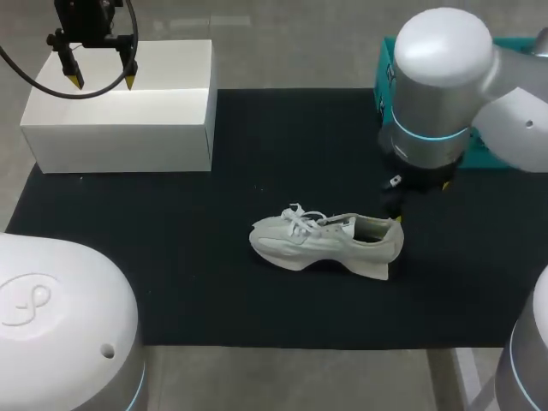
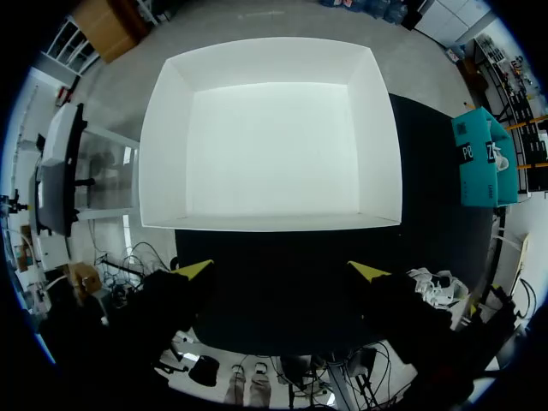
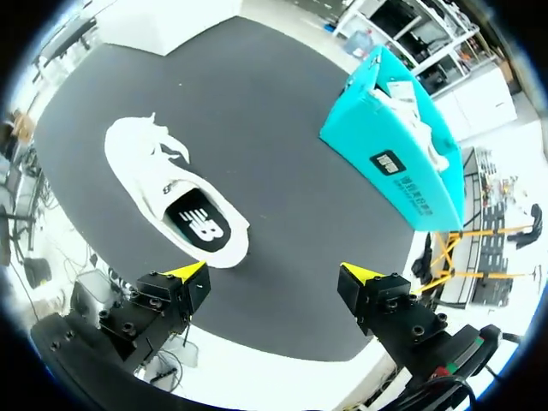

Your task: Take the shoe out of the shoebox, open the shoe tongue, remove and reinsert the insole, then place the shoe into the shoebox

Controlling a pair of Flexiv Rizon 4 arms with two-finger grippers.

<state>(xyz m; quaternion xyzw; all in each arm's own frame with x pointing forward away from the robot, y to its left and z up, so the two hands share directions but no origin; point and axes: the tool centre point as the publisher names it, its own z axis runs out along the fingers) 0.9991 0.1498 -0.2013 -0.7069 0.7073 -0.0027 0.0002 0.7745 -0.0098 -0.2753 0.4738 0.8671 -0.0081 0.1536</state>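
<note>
Shoe point(image 1: 325, 242) out on the black mat point(image 1: 171, 257), you can see it standing upright on its sole near the middle of the desk point(image 1: 282, 377), toe to the left, heel to the right, laces tied over the tongue. It is well apart from the white shoebox point(image 1: 120, 145), which sits open-topped at the far left corner of the mat.

Your left hand point(image 1: 103, 81) hangs above that shoebox. In the left wrist view its fingers are spread wide with nothing between them, and the box's near wall lies just ahead of the tips.

Your right arm point(image 1: 441, 86) comes in over the far right and covers most of its own hand from above. In the right wrist view the right hand point(image 3: 275, 273) is spread too, gripping nothing, and the shoe's heel lies just ahead of one finger, the dark insole showing in the opening.

A teal box point(image 3: 394, 163) stands at the far right edge of the mat, open, with something white inside that you cannot make out.
</note>
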